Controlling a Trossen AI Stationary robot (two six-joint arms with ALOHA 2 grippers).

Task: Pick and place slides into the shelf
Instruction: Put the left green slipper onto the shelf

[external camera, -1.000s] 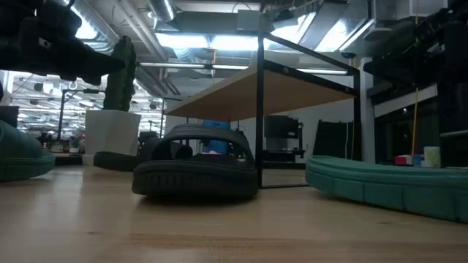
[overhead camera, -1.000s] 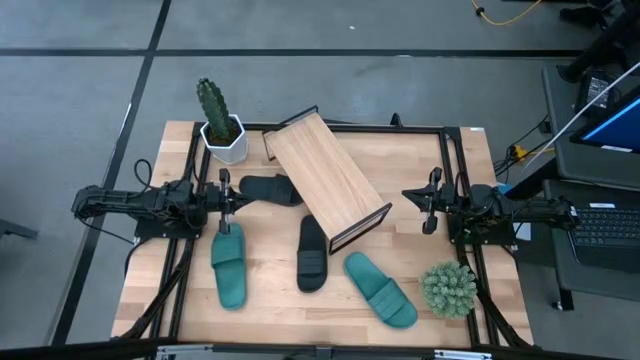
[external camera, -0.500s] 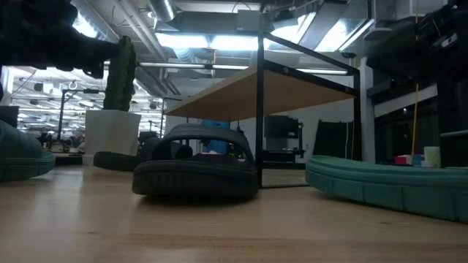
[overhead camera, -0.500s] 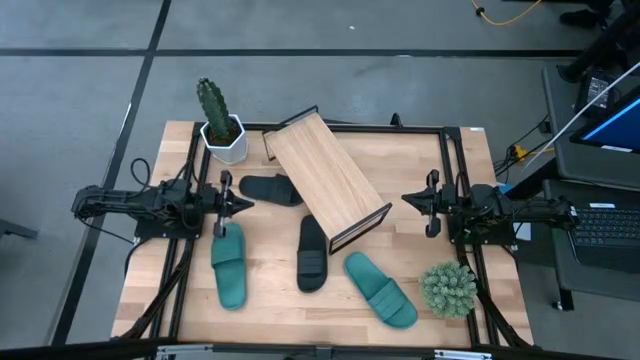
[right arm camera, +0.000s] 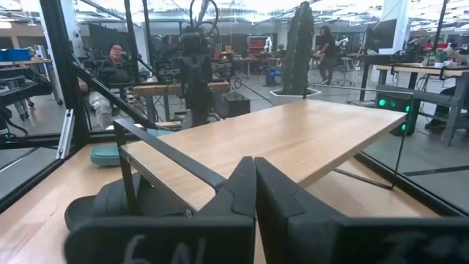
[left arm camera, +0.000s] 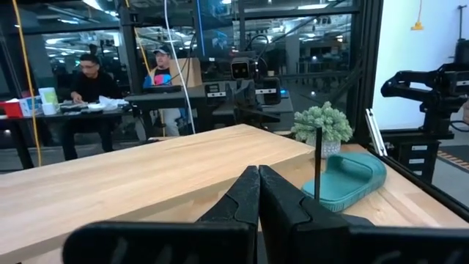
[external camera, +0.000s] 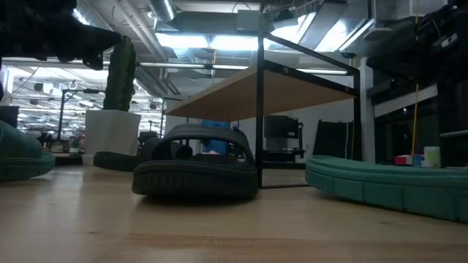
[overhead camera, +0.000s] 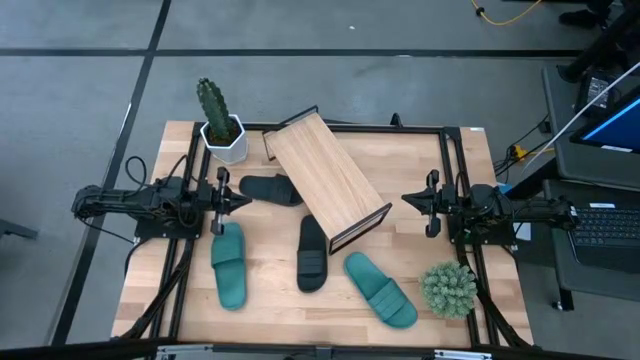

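Note:
The shelf point(overhead camera: 325, 178), a light wooden plank on a thin black frame, stands diagonally mid-table. One black slide point(overhead camera: 312, 252) lies sole-down near its near side. The other black slide point(overhead camera: 268, 188) lies at its left, one end reaching under the plank. One teal slide point(overhead camera: 229, 265) lies near-left, and another teal slide point(overhead camera: 380, 288) lies near-right. My left gripper point(overhead camera: 238, 200) hovers shut at the table's left, above the teal slide's far end, pointing at the shelf point(left arm camera: 146, 183). My right gripper point(overhead camera: 408, 198) hovers shut at the right, facing the shelf point(right arm camera: 293, 139).
A cactus in a white pot point(overhead camera: 218, 125) stands at the far-left corner. A small bushy plant point(overhead camera: 448, 288) stands at the near-right corner. Black frame rails run along the table's edges. People sit at desks beyond the table.
My left gripper has risen a little over the table's left side; in the low view its dark shape sits higher than before. The slides and the shelf have kept still; my right arm has moved slightly.

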